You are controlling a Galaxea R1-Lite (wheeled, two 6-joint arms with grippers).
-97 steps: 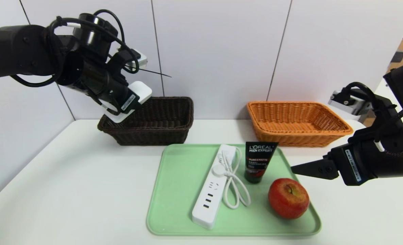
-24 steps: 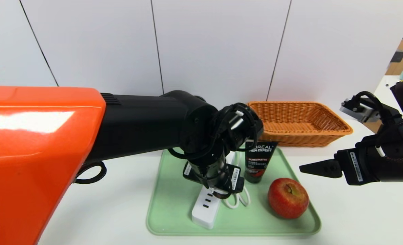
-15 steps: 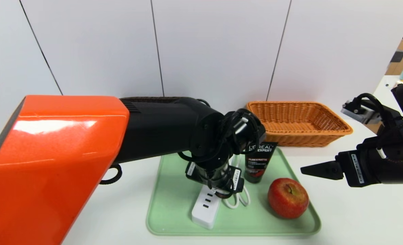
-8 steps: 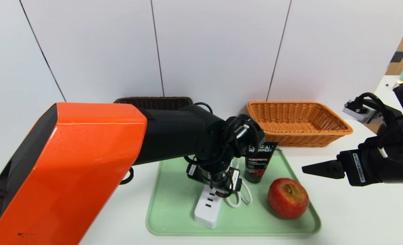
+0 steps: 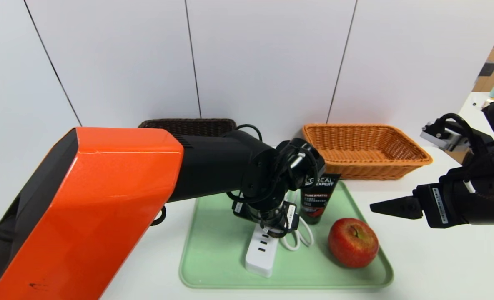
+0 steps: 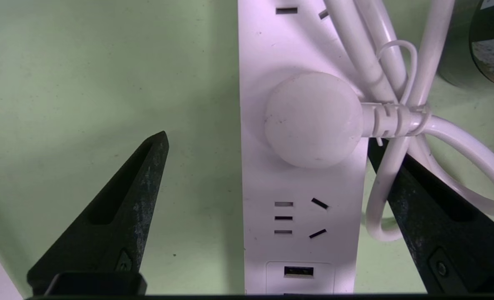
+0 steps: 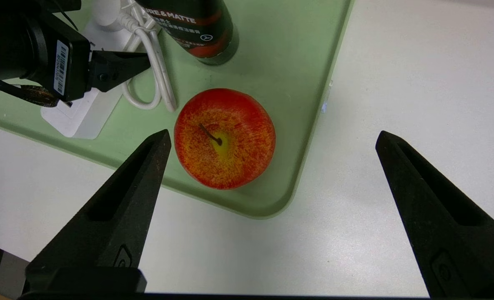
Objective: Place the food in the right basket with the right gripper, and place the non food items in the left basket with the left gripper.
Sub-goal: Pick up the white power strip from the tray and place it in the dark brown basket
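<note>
Left gripper [image 6: 267,166] is down mid-tray [image 5: 213,266], jaws apart straddling the power strip [image 6: 301,216] crosswise for a narrow-side pinch; right gripper [image 7: 272,175] hangs spread over the tray's right edge by the apple [image 7: 225,138].

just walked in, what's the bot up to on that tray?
Sorting. The left tool is down on the green tray, fingers open on either side of the white power strip, one finger against the cable. Not gripped yet. The apple and face wash tube sit untouched on the tray. The right tool hovers open beside the tray.
</note>
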